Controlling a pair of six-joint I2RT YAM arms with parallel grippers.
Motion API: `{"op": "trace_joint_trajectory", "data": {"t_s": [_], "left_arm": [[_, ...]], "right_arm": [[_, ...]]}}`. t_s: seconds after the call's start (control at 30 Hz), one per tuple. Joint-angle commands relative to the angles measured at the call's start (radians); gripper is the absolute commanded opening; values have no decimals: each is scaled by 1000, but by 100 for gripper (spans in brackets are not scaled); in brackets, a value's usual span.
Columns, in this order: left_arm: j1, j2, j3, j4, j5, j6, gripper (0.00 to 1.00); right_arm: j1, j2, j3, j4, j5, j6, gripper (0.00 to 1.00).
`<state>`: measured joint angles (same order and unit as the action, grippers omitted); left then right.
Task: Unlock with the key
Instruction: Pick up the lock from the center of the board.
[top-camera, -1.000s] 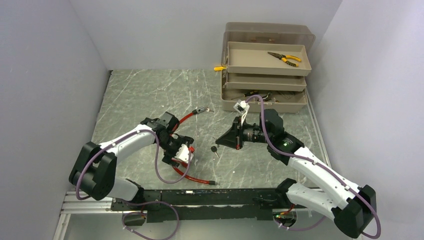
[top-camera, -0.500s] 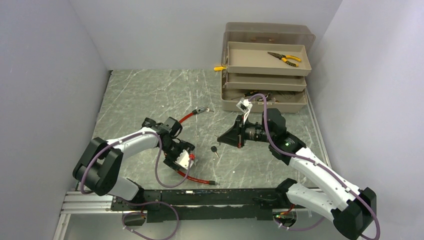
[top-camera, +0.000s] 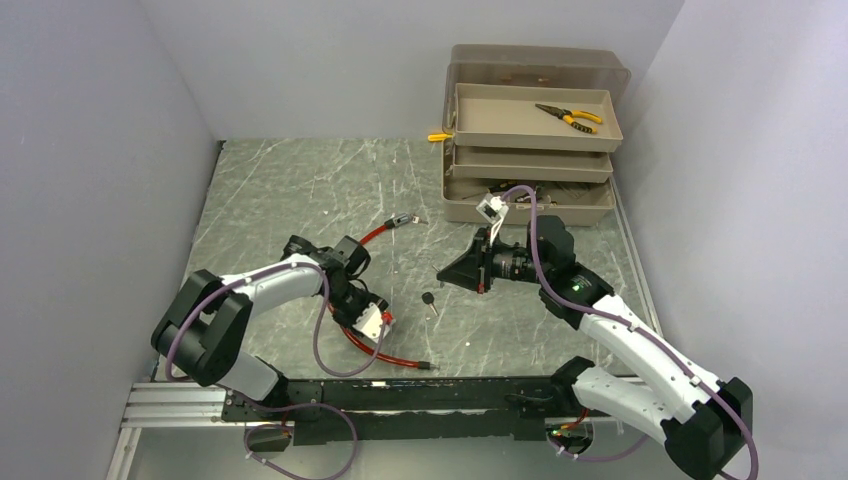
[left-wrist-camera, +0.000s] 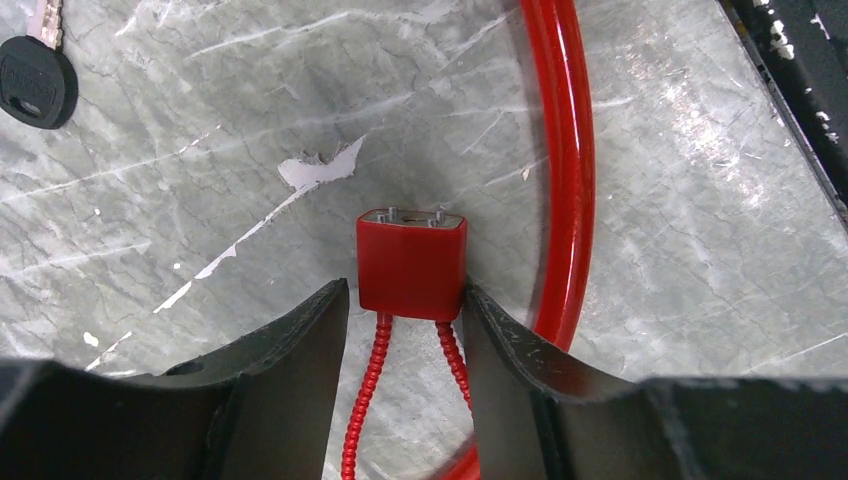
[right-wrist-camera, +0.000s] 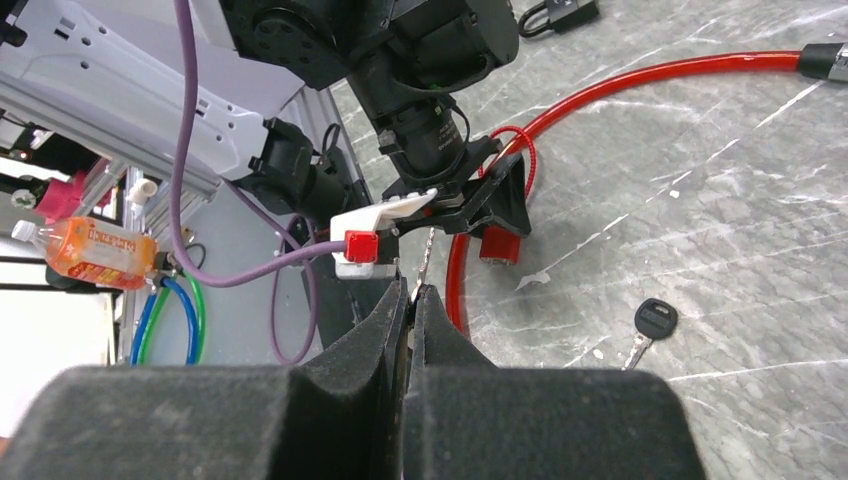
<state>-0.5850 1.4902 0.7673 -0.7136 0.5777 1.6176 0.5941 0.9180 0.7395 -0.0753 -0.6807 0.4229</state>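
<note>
Padlock (left-wrist-camera: 411, 265), red, lies on the stone table (left-wrist-camera: 200, 150) between the narrow jaws of my left gripper (left-wrist-camera: 405, 292), one finger touching, the other just beside. I should clamp its body squarely and hold it steady for my right gripper (right-wrist-camera: 412, 292), pinched on a thin metal blade (right-wrist-camera: 427, 258), probably a key.

I lowered my left hand (left-wrist-camera: 405, 297) a little over the red lock (left-wrist-camera: 411, 262) and brought its fingers (left-wrist-camera: 290, 350) closer around the lock body. My left upper arm swung inward. My right hand (top-camera: 445, 275) drifted slightly farther away.
</note>
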Motion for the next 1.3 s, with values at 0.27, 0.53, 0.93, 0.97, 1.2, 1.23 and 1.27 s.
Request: {"op": "trace_joint_trajectory", "data": {"t_s": [0.27, 0.53, 0.93, 0.97, 1.2, 1.23, 1.27], "left_arm": [[-37, -35, 39, 23, -27, -102, 1], [-36, -152, 324, -171, -102, -328, 0], [-103, -333, 670, -189, -475, -322, 0], [-121, -363, 654, -155, -522, -299, 0], [-224, -625, 439, 90, -659, -27, 0], [-229, -651, 423, 102, -655, -6, 0], [-233, -672, 419, 108, -650, -2, 0]], "right_arm": [[-14, -4, 37, -5, -24, -13, 0], [-14, 20, 97, -74, -34, -30, 0], [81, 185, 363, -247, -43, -110, 0], [97, 201, 385, -259, -41, -114, 0], [128, 305, 547, -319, -91, -126, 0], [134, 313, 567, -330, -88, -134, 0], [142, 320, 586, -343, -74, -142, 0]]}}
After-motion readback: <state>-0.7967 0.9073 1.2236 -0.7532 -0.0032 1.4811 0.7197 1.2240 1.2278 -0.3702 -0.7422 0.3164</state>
